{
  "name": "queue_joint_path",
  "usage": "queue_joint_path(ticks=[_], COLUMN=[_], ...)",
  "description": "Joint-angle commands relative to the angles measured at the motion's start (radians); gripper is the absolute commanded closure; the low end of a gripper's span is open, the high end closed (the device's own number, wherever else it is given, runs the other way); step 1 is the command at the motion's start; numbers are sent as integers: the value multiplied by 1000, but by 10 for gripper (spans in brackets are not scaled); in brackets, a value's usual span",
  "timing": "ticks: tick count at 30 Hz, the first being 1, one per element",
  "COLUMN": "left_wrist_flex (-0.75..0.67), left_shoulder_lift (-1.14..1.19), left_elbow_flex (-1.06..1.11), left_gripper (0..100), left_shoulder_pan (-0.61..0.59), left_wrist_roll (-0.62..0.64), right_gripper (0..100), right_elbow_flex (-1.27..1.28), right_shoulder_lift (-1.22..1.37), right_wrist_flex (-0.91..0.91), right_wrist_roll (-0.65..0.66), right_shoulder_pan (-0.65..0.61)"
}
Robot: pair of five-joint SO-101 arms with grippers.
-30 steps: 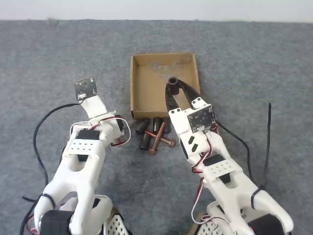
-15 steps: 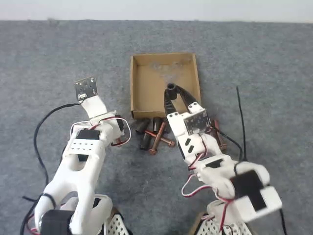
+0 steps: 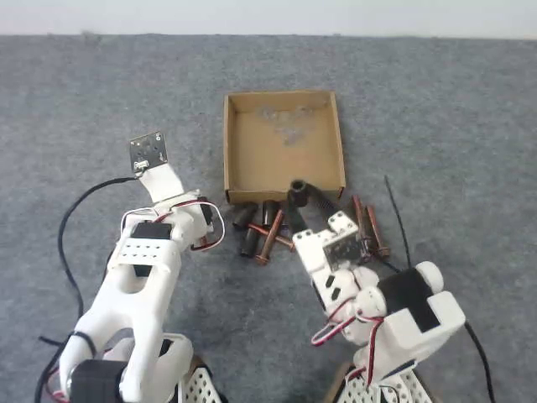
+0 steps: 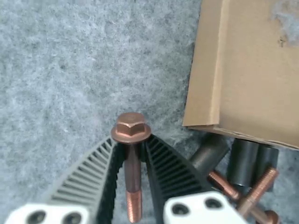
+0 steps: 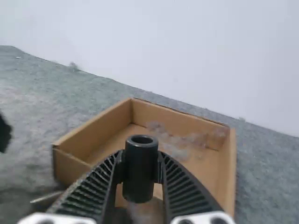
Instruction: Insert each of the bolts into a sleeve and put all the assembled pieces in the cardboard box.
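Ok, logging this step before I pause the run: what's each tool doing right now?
Left tool: closed, holding a copper-coloured hex-head metal bolt.
Right tool: closed, holding a black cylindrical sleeve.

Grey, felt-like table covering (image 3: 453, 117) bears a shallow, open brown cardboard box (image 3: 226, 151) near its middle. Just beside the box's near wall lie a cluster of short black cylindrical metal sleeves (image 3: 249, 241) and two crossed copper-coloured hex-head bolts (image 3: 273, 235). Two more such bolts (image 3: 374, 228) lie side by side toward the right, and a black cable (image 3: 67, 231) curls over the covering at left.
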Motion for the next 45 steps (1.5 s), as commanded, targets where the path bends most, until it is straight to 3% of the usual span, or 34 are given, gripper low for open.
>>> queue_joint_path(ticks=[1, 13, 21, 29, 40, 45], left_wrist_flex=[-28, -32, -199, -272, -278, -276], left_shoulder_lift=[-32, -37, -72, -315, -700, -824], left_elbow_flex=[-7, -10, -54, -54, 154, 243], left_gripper=[990, 990, 990, 990, 990, 990], left_shoulder_pan=[5, 8, 34, 107, 129, 130], left_wrist_roll=[-8, -8, -9, -9, -5, -2], right_gripper=[992, 992, 992, 992, 992, 992], right_elbow_flex=[46, 61, 51, 43, 6, -66], right_shoulder_lift=[4, 48, 91, 120, 122, 122], right_wrist_flex=[-87, -108, -111, -111, -99, 12], right_wrist_roll=[-11, -12, -14, -14, -12, -8], right_shoulder_pan=[-25, -42, -119, -142, -200, -223])
